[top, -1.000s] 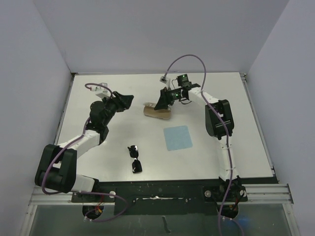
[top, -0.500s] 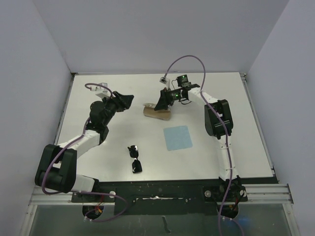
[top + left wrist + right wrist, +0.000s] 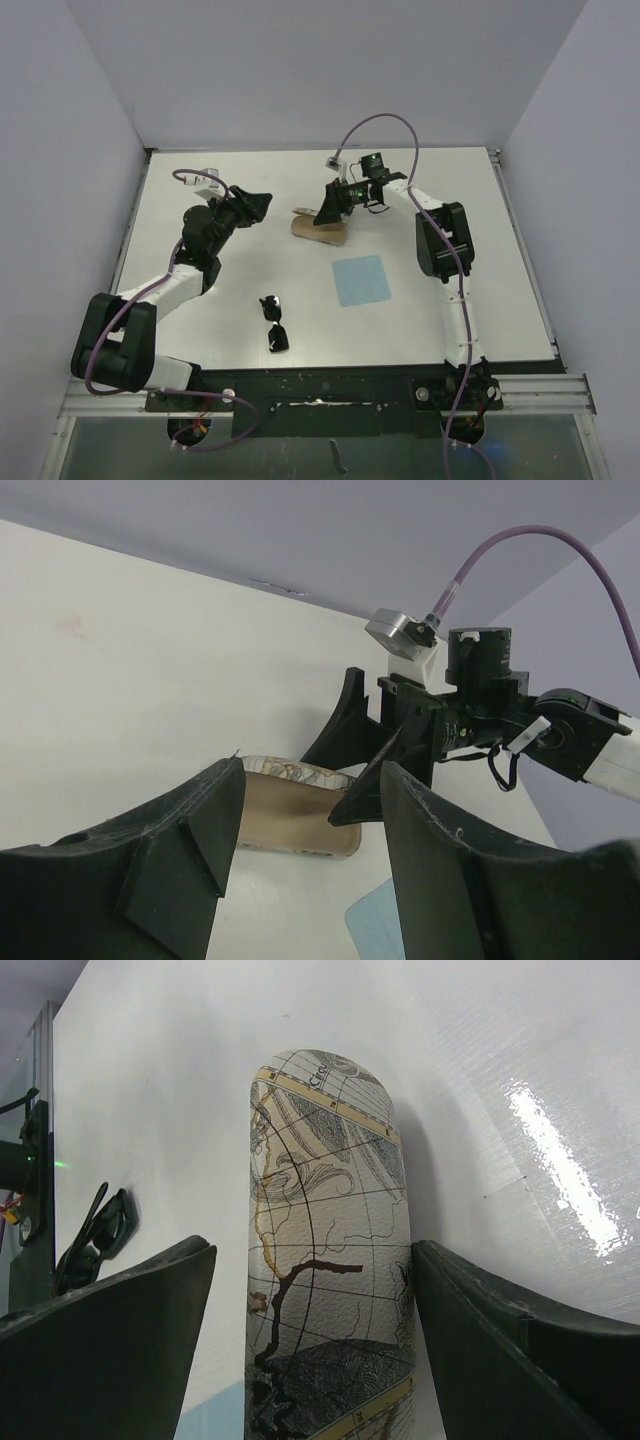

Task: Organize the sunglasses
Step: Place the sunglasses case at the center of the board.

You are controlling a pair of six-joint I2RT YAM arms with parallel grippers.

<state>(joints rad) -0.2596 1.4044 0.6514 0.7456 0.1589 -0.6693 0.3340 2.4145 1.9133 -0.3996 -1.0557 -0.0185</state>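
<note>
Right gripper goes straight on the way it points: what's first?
The case, directly ahead of the right gripper and between its spread fingers. How far off it is, I can't judge; the table lies under it.

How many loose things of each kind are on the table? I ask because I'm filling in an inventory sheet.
Sunglasses: 1
Case: 1
Cloth: 1
Total: 3
</note>
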